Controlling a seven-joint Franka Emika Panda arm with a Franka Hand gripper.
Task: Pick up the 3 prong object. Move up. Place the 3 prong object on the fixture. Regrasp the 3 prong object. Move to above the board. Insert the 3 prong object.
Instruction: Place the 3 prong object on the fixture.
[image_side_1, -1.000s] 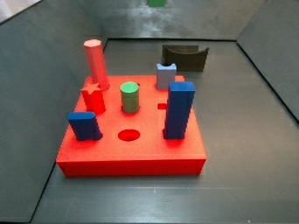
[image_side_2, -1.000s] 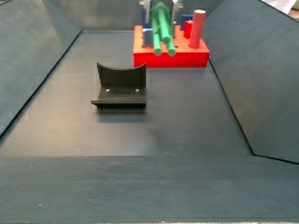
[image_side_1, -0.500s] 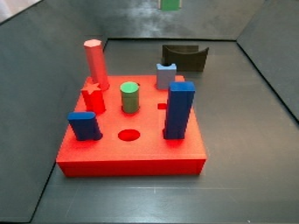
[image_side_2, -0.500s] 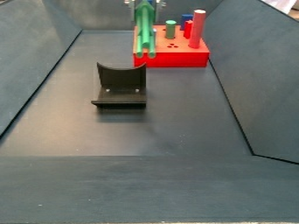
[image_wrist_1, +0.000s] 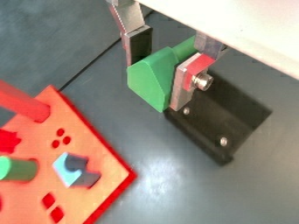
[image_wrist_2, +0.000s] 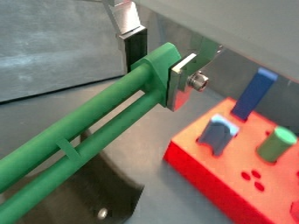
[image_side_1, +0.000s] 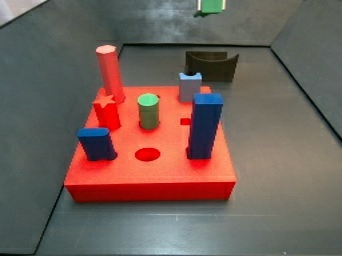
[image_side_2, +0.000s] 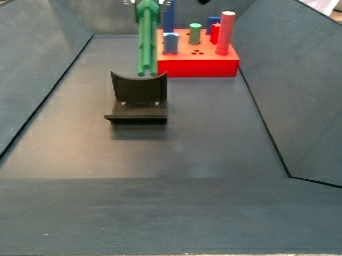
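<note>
Gripper (image_wrist_2: 158, 66), its fingers clamped on the long slim green three-lobed peg (image_side_2: 144, 40), has carried it from over the red square board (image_side_2: 198, 62) to hang nearly level above the dark notched fixture (image_side_2: 138, 98), ready for placing.

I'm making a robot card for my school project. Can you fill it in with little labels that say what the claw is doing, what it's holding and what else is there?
claw: up in the air above the fixture, shut on the 3 prong object
3 prong object: long green peg, held nearly level, its lower end just over the fixture in a side view
fixture: dark bracket on the floor, nothing on it yet
board: red block with blue, pink, red and green pegs
free hole: round hole near the board's front edge
</note>
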